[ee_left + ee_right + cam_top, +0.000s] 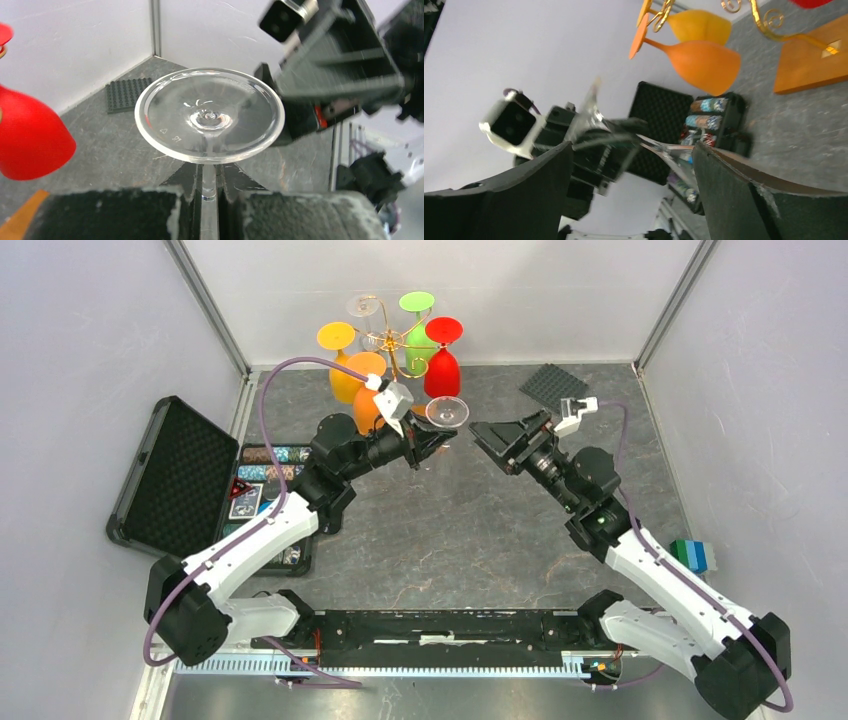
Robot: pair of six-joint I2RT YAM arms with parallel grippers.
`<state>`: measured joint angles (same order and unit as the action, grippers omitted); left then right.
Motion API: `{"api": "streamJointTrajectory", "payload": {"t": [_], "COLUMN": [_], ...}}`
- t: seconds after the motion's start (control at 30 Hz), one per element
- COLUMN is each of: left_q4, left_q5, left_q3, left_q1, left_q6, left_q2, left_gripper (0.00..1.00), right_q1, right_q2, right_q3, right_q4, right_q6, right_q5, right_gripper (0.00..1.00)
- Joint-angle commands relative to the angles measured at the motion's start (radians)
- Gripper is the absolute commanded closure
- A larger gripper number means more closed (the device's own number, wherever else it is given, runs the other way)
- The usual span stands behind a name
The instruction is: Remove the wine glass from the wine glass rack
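Observation:
My left gripper (428,445) is shut on the stem of a clear wine glass (447,411), held upside down, away from the rack, above the table. In the left wrist view the round foot of the glass (210,117) faces the camera, with the stem pinched between the jaws of the left gripper (210,195). The gold scrolled wine glass rack (390,340) stands at the back; its wooden base (809,60) shows in the right wrist view. My right gripper (490,440) is open and empty, pointing at the held glass from the right; the right wrist view shows the right gripper (633,150) with the blurred glass (664,150) between its fingers.
Yellow (345,380), orange (365,410), green (418,340) and red (441,370) glasses and another clear glass (362,307) hang on the rack. An open black case (170,475) with poker chips (270,480) lies at left. A dark studded plate (555,385) and coloured blocks (693,555) lie at right.

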<state>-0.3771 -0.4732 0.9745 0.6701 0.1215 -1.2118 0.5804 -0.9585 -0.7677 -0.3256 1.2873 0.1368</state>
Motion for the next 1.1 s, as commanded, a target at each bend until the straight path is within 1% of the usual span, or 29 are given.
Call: {"api": "streamJointTrajectory", "payload": {"t": [0.0, 0.07, 0.17, 0.23, 0.33, 0.37, 0.5, 0.63, 0.7, 0.8, 0.87, 1.0, 1.07], "left_q4": [-0.061, -0.036, 0.059, 0.076, 0.086, 0.088, 0.068, -0.002, -0.033, -0.066, -0.095, -0.135, -0.148], "left_q5": [0.224, 0.300, 0.431, 0.469, 0.543, 0.554, 0.598, 0.625, 0.625, 0.605, 0.567, 0.518, 0.504], "left_q3": [0.040, 0.053, 0.099, 0.109, 0.110, 0.109, 0.091, 0.056, 0.044, 0.040, 0.042, 0.044, 0.044], "left_q1": [0.002, 0.002, 0.002, 0.002, 0.002, 0.002, 0.002, 0.002, 0.002, 0.002, 0.002, 0.001, 0.002], "left_q6": [0.230, 0.291, 0.403, 0.480, 0.590, 0.619, 0.735, 0.804, 0.824, 0.825, 0.816, 0.832, 0.837], "left_q2": [0.064, 0.081, 0.107, 0.124, 0.158, 0.168, 0.201, 0.226, 0.230, 0.223, 0.212, 0.188, 0.184], "left_gripper": [0.98, 0.98, 0.98, 0.98, 0.98, 0.98, 0.98, 0.98, 0.98, 0.98, 0.98, 0.98, 0.98], "right_q1": [-0.009, -0.008, -0.008, -0.008, -0.008, -0.008, -0.008, -0.005, 0.003, 0.011, 0.019, 0.040, 0.048], "right_q2": [0.084, 0.151, 0.254, 0.305, 0.332, 0.330, 0.282, 0.203, 0.169, 0.124, 0.097, 0.050, 0.025], "right_q3": [0.120, 0.208, 0.307, 0.356, 0.406, 0.417, 0.427, 0.381, 0.365, 0.352, 0.336, 0.315, 0.318], "right_q4": [-0.160, -0.250, -0.265, -0.269, -0.350, -0.384, -0.570, -0.698, -0.770, -0.878, -0.909, -0.941, -0.969], "right_q6": [-0.148, -0.232, -0.287, -0.294, -0.280, -0.268, -0.184, -0.089, -0.060, -0.015, 0.005, 0.044, 0.066], "right_q5": [-0.038, -0.064, -0.129, -0.160, -0.127, -0.090, 0.017, 0.128, 0.158, 0.183, 0.194, 0.190, 0.177], "right_gripper": [0.07, 0.06, 0.03, 0.02, 0.02, 0.02, 0.03, 0.12, 0.17, 0.19, 0.20, 0.30, 0.32]}}
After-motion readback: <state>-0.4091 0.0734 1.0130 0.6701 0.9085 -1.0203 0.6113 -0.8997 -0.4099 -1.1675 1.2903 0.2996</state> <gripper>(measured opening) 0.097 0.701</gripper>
